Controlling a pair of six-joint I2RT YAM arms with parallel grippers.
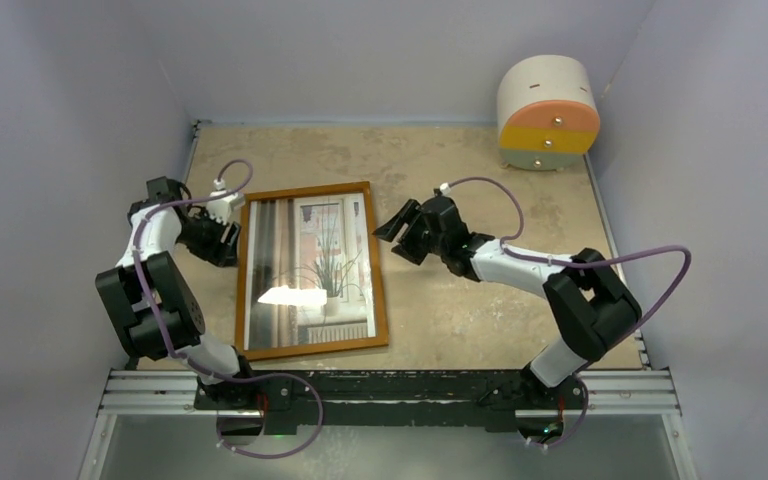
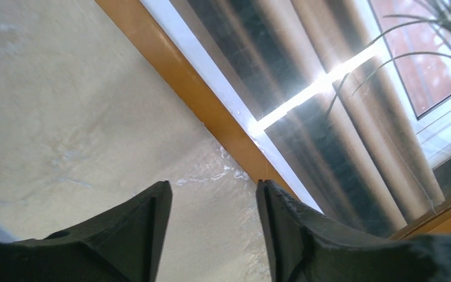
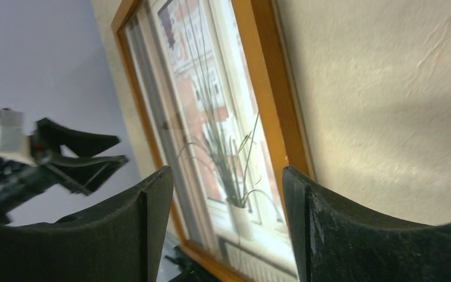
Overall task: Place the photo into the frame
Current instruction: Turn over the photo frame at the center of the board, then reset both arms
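Observation:
The orange-brown frame (image 1: 379, 262) lies flat on the left half of the table. The photo (image 1: 310, 270), showing a window, curtains and a plant, lies inside it, face up, with a bright glare spot. My left gripper (image 1: 230, 220) is open and empty just off the frame's left edge near its far corner. In the left wrist view the gripper (image 2: 213, 188) hovers over bare table beside the frame rail (image 2: 199, 100) and photo (image 2: 329, 117). My right gripper (image 1: 392, 228) is open and empty just right of the frame's far right corner. The right wrist view shows that gripper (image 3: 228, 176), frame (image 3: 270, 106) and photo (image 3: 211, 117).
A round cream cabinet (image 1: 548, 112) with orange, yellow and grey drawers stands at the back right corner. Pale walls close in the table (image 1: 480, 310) on three sides. A metal rail (image 1: 390, 390) with the arm bases runs along the near edge.

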